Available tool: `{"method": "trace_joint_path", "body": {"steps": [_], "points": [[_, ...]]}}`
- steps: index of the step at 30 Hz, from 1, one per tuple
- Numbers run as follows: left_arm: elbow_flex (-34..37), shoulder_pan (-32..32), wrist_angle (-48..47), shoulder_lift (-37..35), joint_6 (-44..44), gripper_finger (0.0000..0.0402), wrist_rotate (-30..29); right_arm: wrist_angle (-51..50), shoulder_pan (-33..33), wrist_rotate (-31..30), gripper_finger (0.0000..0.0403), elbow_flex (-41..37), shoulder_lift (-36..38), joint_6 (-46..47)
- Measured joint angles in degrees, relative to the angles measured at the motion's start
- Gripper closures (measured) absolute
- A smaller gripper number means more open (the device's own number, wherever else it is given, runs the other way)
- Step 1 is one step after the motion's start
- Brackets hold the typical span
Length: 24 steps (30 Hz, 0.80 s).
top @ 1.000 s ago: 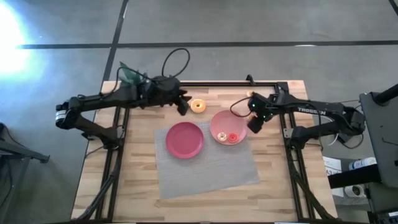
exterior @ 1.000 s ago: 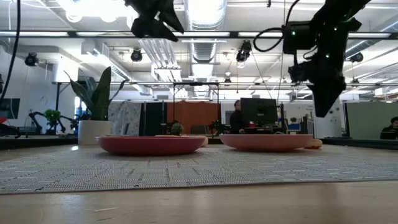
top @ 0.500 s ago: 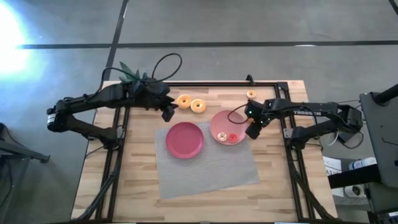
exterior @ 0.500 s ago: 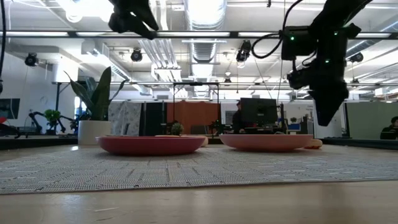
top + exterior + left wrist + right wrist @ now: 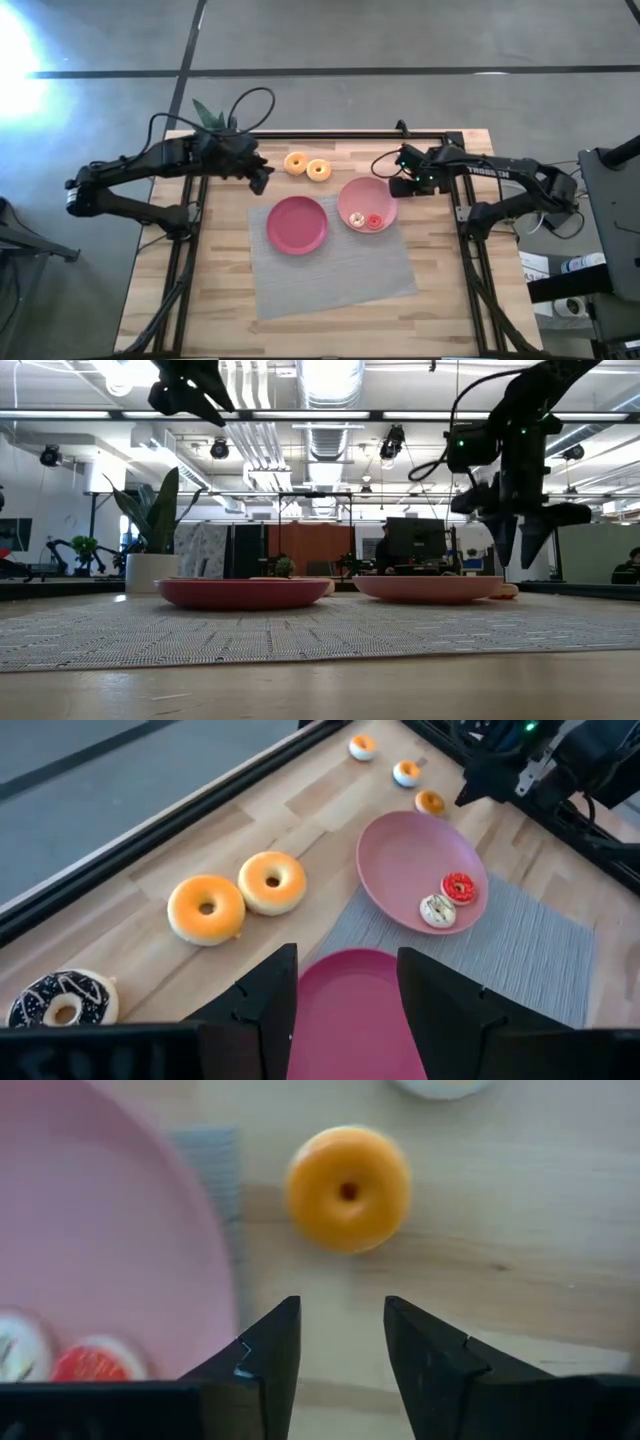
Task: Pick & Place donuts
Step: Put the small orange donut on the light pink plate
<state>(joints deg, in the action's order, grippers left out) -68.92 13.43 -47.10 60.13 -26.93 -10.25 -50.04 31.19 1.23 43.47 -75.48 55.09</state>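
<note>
Two larger donuts, orange (image 5: 295, 163) and tan (image 5: 319, 170), lie on the wood at the table's far side. A dark iced donut (image 5: 62, 1000) lies to their left. Two tiny donuts, whitish (image 5: 437, 910) and red (image 5: 460, 887), rest in the pink plate (image 5: 352, 192). A tiny orange donut (image 5: 347, 1188) lies on the wood beside that plate. My right gripper (image 5: 342, 1305) hangs open above it, pointing down and clear of it. My left gripper (image 5: 347, 960) is open and empty, raised left of the larger donuts (image 5: 261, 179).
A magenta plate (image 5: 297, 224) and the pink plate sit on a grey mat (image 5: 335, 265). Two more tiny donuts (image 5: 362, 746) (image 5: 406, 771) lie near the far rail. A potted plant (image 5: 207, 115) stands at the far left corner.
My left gripper has drawn back toward the table's left edge, uncovering the orange donut beside the tan one. My right gripper has rolled about its downward axis and stayed by the pink plate's right rim, over the tiny orange donut.
</note>
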Motion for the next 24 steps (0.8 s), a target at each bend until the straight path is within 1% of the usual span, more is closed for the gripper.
{"method": "trace_joint_path", "body": {"steps": [3,7,11,16,19,24], "points": [[0.58,0.00,0.43,-0.62,0.06,0.0255,-0.14,0.79,-0.02,-3.26,0.0260,-0.14,-1.50,1.96],[1.58,0.00,1.27,-1.33,0.10,0.0255,-0.14,4.46,0.28,-4.30,0.0259,-0.35,-4.00,3.73],[2.26,0.00,1.73,-1.63,0.10,0.0255,-0.14,4.51,0.31,-5.74,0.0263,-0.57,-6.93,4.31],[2.55,0.00,1.69,-1.92,0.10,0.0255,-0.14,4.41,0.36,-6.71,0.0279,-0.96,-9.15,5.21],[2.55,0.00,1.69,-2.08,0.04,0.0255,-0.14,4.42,0.33,-6.38,0.0286,-0.78,-8.10,5.84],[2.55,0.00,1.69,-2.27,-0.01,0.0255,-0.13,4.13,0.41,-7.14,0.0282,-0.61,-3.00,6.03]]}}
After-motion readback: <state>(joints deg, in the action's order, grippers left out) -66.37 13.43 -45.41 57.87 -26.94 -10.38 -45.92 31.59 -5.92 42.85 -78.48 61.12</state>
